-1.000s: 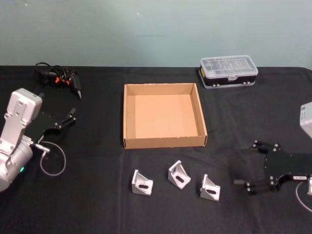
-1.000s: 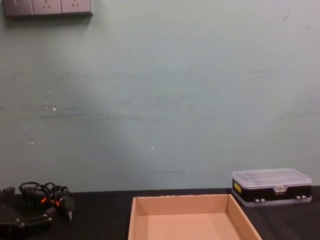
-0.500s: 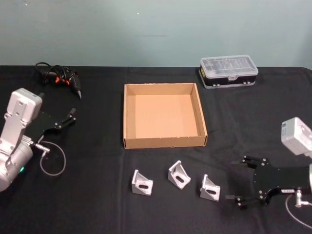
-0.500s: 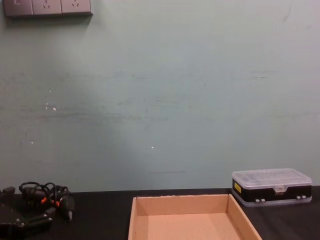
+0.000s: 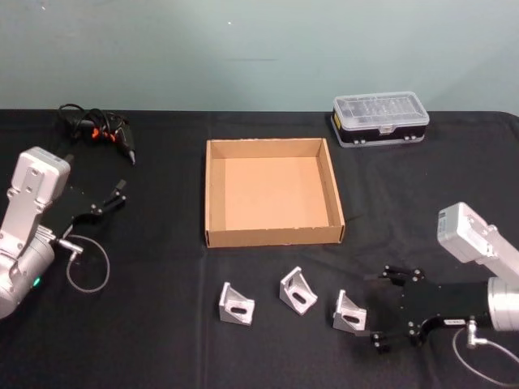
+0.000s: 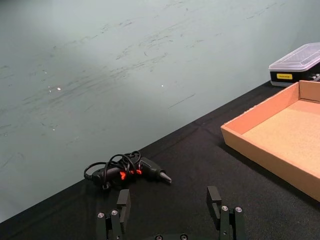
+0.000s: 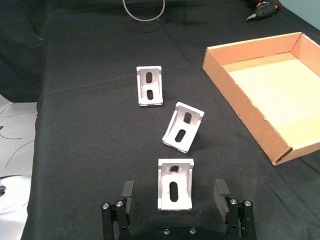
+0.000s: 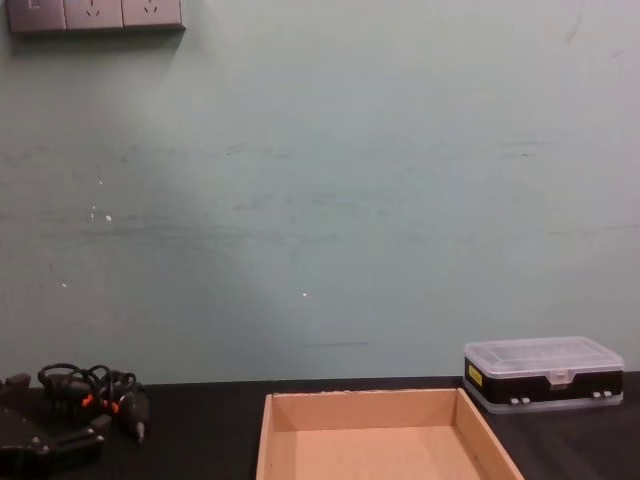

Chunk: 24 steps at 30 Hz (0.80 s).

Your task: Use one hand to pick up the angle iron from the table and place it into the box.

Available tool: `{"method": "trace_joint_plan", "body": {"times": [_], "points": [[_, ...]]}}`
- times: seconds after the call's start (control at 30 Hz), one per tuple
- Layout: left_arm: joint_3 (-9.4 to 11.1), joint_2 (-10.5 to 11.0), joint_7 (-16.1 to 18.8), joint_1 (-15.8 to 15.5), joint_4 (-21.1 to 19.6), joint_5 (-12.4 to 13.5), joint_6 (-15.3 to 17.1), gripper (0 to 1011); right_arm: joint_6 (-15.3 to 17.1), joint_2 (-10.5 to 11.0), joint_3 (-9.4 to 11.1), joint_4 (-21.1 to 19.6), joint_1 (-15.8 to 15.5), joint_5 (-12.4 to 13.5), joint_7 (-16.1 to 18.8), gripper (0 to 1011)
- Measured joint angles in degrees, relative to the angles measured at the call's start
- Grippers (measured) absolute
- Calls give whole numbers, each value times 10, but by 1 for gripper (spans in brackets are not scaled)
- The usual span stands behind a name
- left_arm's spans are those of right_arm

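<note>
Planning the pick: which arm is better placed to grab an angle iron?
Right. The right gripper, open, faces the rightmost angle iron, close by; the left gripper sits far off.

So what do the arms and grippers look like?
Both arms are boxy silver-grey metal. The left gripper and right gripper are flat black two-finger claws with small screws. A thin grey cable loops by each wrist; the left arm shows a green light.

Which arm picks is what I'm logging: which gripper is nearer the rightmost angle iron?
Right. The right gripper is open just short of the rightmost angle iron, facing it; the left gripper sits far off to its left.
</note>
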Motion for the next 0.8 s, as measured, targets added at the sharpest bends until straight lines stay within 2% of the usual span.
{"method": "trace_joint_plan", "body": {"times": [0.8], "points": [[0, 0, 0, 0, 0, 0, 0, 1000, 12, -49, -39, 39, 38, -18, -6, 1003]]}}
